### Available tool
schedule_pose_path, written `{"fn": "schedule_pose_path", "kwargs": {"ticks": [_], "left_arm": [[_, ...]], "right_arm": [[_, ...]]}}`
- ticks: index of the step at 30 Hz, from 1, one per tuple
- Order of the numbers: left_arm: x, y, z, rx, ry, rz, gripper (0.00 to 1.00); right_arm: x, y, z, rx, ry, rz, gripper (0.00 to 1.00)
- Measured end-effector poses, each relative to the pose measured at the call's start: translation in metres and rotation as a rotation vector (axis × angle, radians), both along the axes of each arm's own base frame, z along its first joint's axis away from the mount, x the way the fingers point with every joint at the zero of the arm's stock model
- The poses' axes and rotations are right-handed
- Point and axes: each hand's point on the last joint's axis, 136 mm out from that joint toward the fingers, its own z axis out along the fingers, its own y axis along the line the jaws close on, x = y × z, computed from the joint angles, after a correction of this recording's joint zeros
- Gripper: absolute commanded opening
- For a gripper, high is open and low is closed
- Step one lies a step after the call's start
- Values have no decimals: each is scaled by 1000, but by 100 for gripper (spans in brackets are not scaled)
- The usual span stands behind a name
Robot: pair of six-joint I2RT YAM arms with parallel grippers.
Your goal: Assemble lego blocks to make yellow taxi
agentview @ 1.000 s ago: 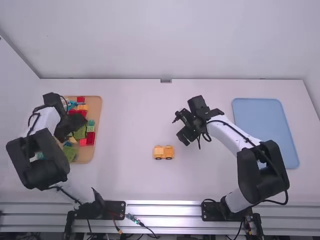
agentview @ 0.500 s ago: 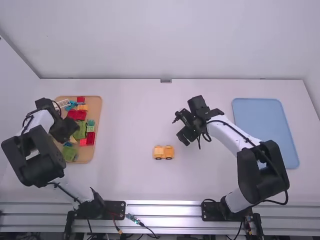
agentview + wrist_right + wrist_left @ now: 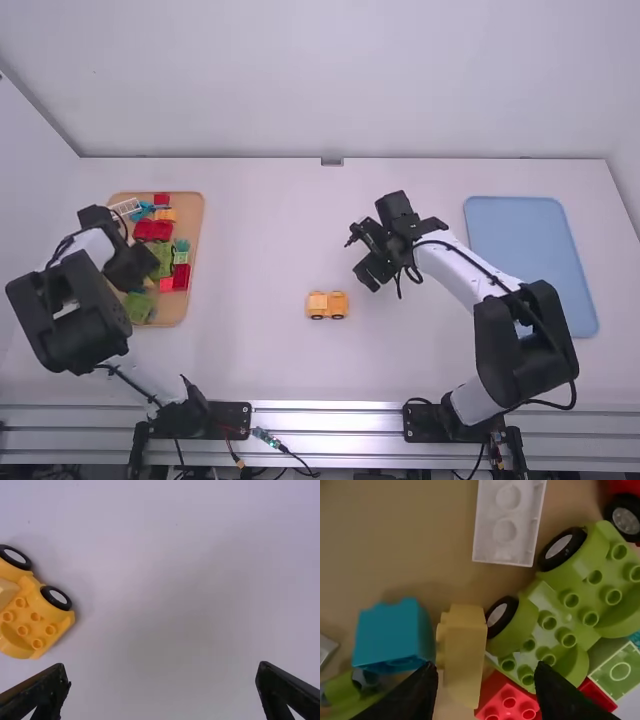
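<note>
Low over the block tray, my left gripper (image 3: 140,268) is in the high view; in its wrist view the left gripper (image 3: 487,680) is open, with a pale yellow block (image 3: 462,652) lying between its fingers, nearer one of them. My right gripper (image 3: 362,258) hangs over the middle of the table, up and right of the yellow car (image 3: 327,305). In the right wrist view the right gripper (image 3: 164,675) is wide open with nothing between its fingers, and the yellow car (image 3: 37,620) carries a paler block (image 3: 7,593) on one part, its other studs bare.
The tan tray (image 3: 196,215) at the left holds a green car base (image 3: 570,605), a blue block (image 3: 392,635), a white block (image 3: 507,525), a red block (image 3: 507,697) and others. A blue tray (image 3: 530,250) lies at the right.
The left arm has drawn back toward the tray's lower left, uncovering red and white pieces, then shifted slightly right. The right arm and the yellow car have stayed put.
</note>
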Motion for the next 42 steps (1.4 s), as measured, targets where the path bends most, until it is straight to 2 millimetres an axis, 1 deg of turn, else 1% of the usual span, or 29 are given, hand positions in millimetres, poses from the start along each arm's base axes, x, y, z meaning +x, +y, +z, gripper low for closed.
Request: {"fn": "schedule_pose_path", "kwargs": {"ticks": [7, 11, 12, 14, 16, 18, 21, 25, 26, 36, 42], "left_arm": [[-8, 3, -2, 20, 37, 8, 51], [-10, 7, -1, 45, 50, 13, 46], [-10, 8, -2, 48, 54, 10, 42], [-11, 8, -1, 53, 56, 4, 42], [-11, 9, -1, 56, 57, 4, 42], [-8, 11, -2, 66, 43, 2, 45], [-7, 11, -5, 74, 33, -2, 46], [-10, 9, -12, 78, 34, -15, 45], [-11, 8, -14, 77, 35, -18, 44], [-9, 11, -13, 89, 25, -18, 43], [-8, 11, -18, 85, 31, -19, 47]], "right_arm": [[0, 0, 0, 0, 0, -2, 99], [0, 0, 0, 0, -1, 0, 99], [0, 0, 0, -1, 0, 1, 99], [0, 0, 0, 0, 0, -1, 99], [0, 0, 0, 0, 0, 0, 99], [0, 0, 0, 0, 0, 1, 99], [0, 0, 0, 0, 0, -2, 99], [0, 0, 0, 0, 0, -1, 99], [0, 0, 0, 0, -1, 1, 99], [0, 0, 0, 0, 0, 0, 99], [0, 0, 0, -2, -1, 1, 99]]}}
